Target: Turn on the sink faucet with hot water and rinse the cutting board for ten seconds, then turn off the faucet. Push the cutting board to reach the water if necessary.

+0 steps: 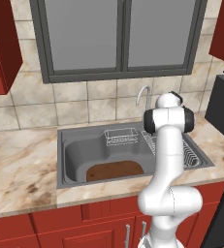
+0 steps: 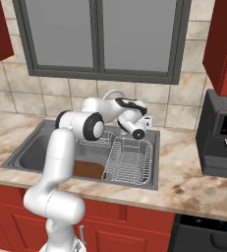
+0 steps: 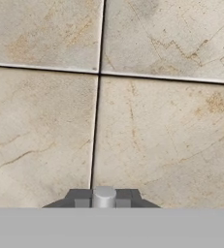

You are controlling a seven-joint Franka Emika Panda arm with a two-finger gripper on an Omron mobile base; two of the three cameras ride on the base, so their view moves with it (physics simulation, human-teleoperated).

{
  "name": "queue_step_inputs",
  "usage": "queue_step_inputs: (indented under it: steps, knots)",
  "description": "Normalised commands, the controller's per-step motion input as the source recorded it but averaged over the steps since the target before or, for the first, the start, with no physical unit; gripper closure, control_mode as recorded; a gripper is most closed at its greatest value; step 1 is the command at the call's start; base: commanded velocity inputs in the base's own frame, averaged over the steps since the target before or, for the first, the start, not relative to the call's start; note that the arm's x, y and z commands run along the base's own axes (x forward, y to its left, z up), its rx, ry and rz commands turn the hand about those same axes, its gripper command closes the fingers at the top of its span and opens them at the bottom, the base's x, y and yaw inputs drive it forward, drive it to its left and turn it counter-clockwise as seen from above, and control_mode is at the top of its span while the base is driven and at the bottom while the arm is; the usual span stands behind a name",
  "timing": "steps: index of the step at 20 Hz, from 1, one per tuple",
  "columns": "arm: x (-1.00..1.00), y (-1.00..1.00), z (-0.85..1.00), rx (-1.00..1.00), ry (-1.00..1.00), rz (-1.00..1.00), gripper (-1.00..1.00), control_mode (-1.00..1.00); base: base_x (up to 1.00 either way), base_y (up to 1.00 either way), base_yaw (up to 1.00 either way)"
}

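The board (image 1: pixel 114 171) is one flat dark brown slab lying on the floor of the sink (image 1: pixel 65 160), toward the front wall of the basin and about midway across it. One sink, one faucet (image 1: pixel 143 95): the thin chrome gooseneck rises behind the basin's back rim against the tiled wall. Two wire racks sit in the sink: a small basket (image 1: pixel 120 137) at the back, and a larger dish rack (image 2: pixel 129 161) filling the right part of the basin, just beside the board.

The gripper (image 2: pixel 147 121) reaches to the back rim near the faucet's base. In the hand view its tips (image 3: pixel 82 199) flank a small grey cylinder (image 3: pixel 104 197) that faces the wall tiles; whether the jaws clamp it I cannot tell.

The counter (image 1: pixel 21 169) is beige marble over red cabinets (image 1: pixel 104 227). A grey-framed window (image 1: pixel 120 36) sits above the sink, and a dark appliance (image 2: pixel 220 135) stands on the counter to the right.
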Motion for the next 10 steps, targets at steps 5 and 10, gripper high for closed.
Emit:
queue_step_inputs:
  steps: [5, 10]
  knots:
    - [0.00, -0.50, 0.00, 0.03, 0.00, 0.01, 1.00, -1.00, 0.00, 0.00, 0.00]
    - [0.00, -0.58, 0.00, 0.05, 0.00, 0.00, 1.00, -1.00, 0.00, 0.00, 0.00]
